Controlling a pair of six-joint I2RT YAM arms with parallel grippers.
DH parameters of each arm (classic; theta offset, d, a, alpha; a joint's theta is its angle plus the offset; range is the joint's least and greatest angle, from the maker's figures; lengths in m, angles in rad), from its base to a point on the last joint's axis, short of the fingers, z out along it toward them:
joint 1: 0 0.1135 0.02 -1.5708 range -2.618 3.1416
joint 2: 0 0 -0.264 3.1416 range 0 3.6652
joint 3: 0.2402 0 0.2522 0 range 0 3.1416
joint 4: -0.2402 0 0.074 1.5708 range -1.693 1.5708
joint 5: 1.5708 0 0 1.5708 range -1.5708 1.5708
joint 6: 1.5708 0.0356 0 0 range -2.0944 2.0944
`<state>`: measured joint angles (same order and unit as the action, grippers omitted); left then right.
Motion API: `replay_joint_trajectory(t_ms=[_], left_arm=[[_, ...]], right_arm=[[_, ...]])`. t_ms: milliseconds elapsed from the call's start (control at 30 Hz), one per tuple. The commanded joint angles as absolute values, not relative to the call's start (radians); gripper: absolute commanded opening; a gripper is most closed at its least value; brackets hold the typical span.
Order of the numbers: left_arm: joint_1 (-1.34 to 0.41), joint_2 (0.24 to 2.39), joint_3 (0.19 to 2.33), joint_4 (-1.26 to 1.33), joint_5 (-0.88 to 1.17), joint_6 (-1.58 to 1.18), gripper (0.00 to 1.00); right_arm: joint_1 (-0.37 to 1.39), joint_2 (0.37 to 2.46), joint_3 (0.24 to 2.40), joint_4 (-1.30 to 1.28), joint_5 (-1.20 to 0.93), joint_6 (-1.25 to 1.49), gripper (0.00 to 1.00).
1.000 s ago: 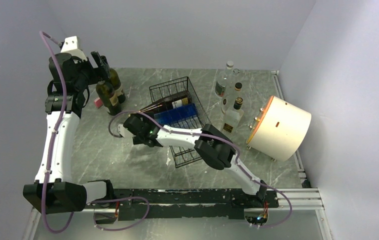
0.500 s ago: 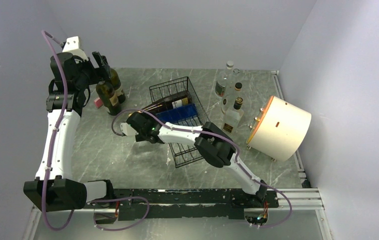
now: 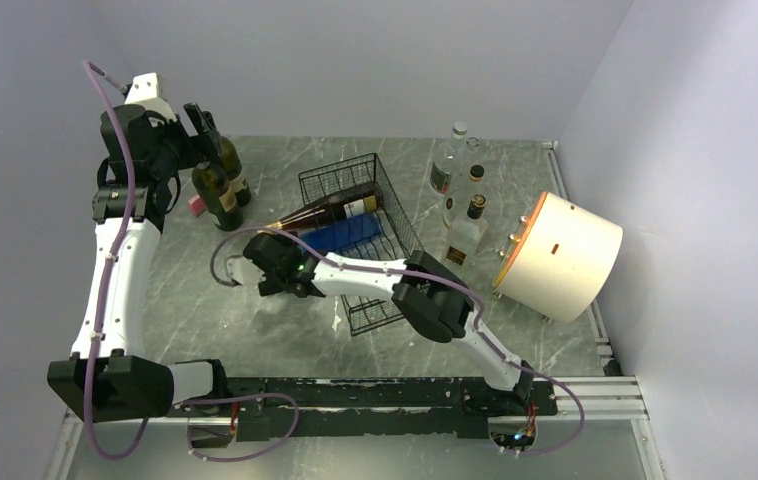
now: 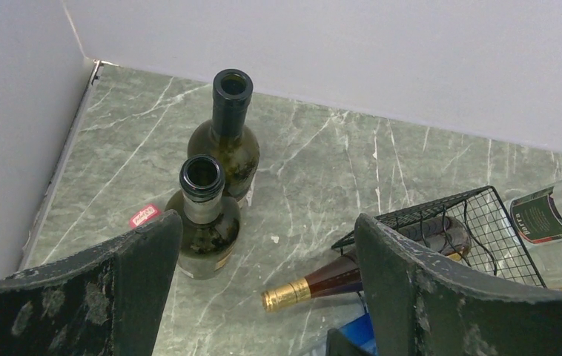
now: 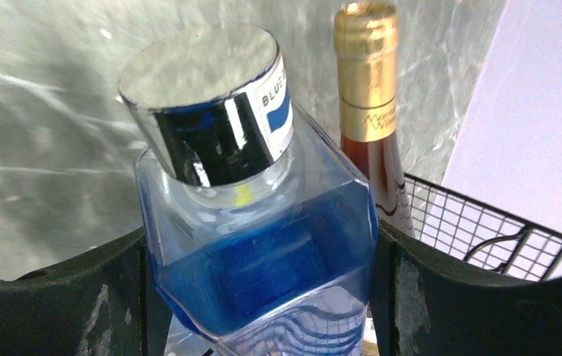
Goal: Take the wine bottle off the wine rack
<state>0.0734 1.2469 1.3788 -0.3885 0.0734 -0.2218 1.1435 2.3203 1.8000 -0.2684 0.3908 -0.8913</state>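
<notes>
Two glass bottles lying in the wine rack (image 3: pixel 370 300), necks out past its left end: gold-foiled wine bottle (image 3: pixel 330 208), blue bottle (image 5: pixel 263 267) beside it. Likely heavy, rigid, slick, breakable; best taken at shoulder or body, not the cap. Right gripper (image 5: pixel 259 237) closed against the blue bottle's flat sides. Left gripper (image 4: pixel 263 222) spread wide, empty, above two upright green bottles (image 4: pixel 207 215).

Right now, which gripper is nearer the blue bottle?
Right. The right gripper is closed around the blue bottle at the rack's left end. The left gripper hangs open over two standing green bottles in the far-left corner, well away from it.
</notes>
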Motion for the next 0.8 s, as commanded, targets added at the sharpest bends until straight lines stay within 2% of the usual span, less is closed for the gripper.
replay_joint_trajectory(t_ms=[0,233,767], left_arm=[[0.088,1.253,1.378,-0.357,0.101,-0.227,0.89],[0.089,1.261,1.378,-0.359,0.1,-0.227,0.89],[0.091,1.259,1.375,-0.358,0.095,-0.225,0.88]], right_arm=[[1.199,2.222,1.778,-0.213,0.293,-0.818,0.46],[1.253,2.135,1.722,-0.139,0.279,-0.759,0.37],[1.263,1.786,1.426,0.187,0.104,-0.457,0.31]])
